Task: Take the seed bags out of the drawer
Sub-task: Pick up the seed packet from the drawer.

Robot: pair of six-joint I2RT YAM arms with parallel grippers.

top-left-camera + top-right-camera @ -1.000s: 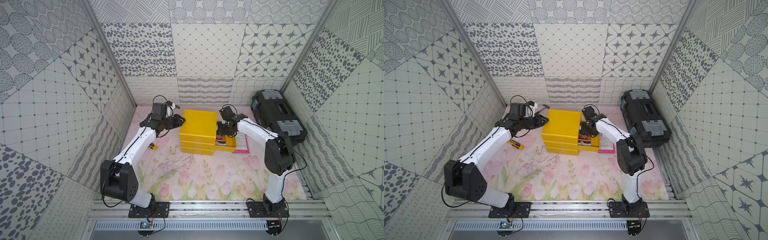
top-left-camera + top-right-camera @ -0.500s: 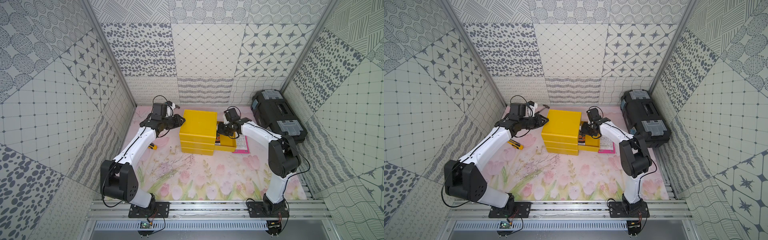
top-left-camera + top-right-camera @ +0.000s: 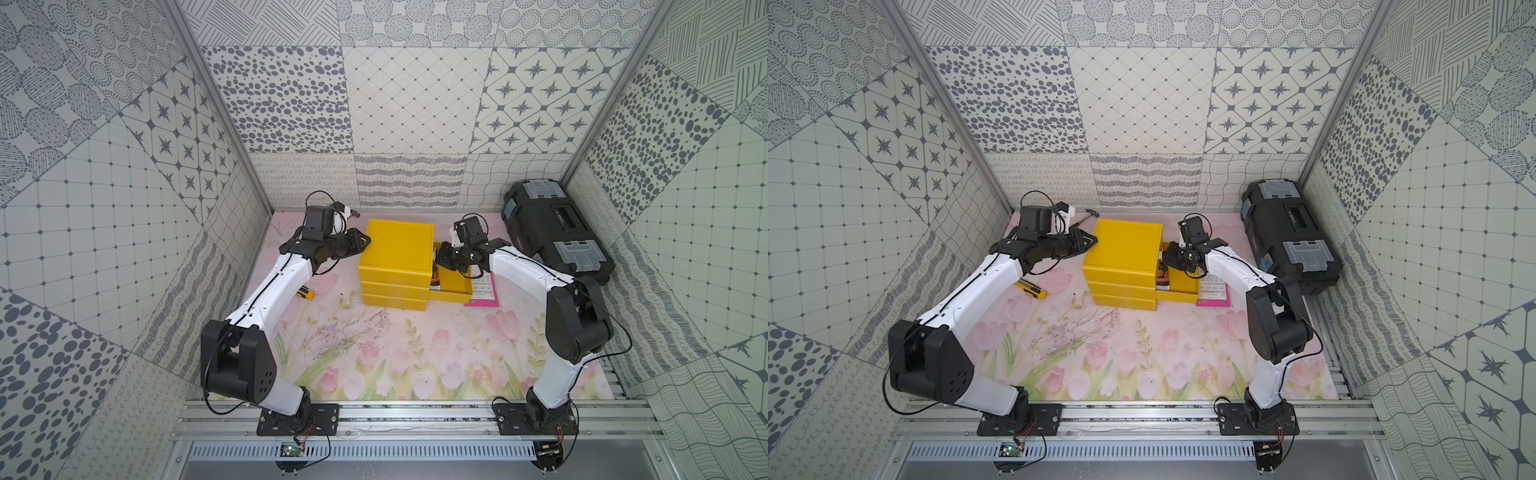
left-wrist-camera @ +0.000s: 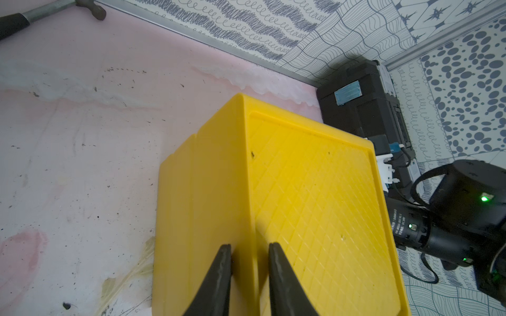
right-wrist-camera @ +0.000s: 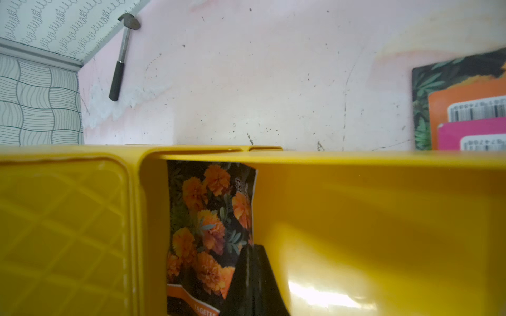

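A yellow drawer cabinet (image 3: 397, 245) (image 3: 1125, 245) stands mid-mat, its middle drawer (image 3: 451, 297) pulled out to the right. One seed bag (image 5: 208, 219) with orange flowers stands on edge at the drawer's inner end, also visible in a top view (image 3: 435, 277). My right gripper (image 5: 252, 254) (image 3: 440, 264) reaches into the drawer and is shut on that bag's edge. Two more seed bags (image 3: 484, 291), one orange (image 5: 465, 109) and one pink (image 5: 471, 136), lie on the mat beside the drawer. My left gripper (image 4: 249, 251) (image 3: 365, 243) clamps the cabinet's top left edge.
A black toolbox (image 3: 557, 237) sits at the back right, close behind my right arm. A hammer (image 5: 123, 54) (image 3: 1086, 216) lies by the back wall. A yellow utility knife (image 3: 305, 293) lies on the mat under my left arm.
My right gripper has closed on the orange-flower seed bag inside the drawer, and its wrist shifted slightly. The left arm has not moved.
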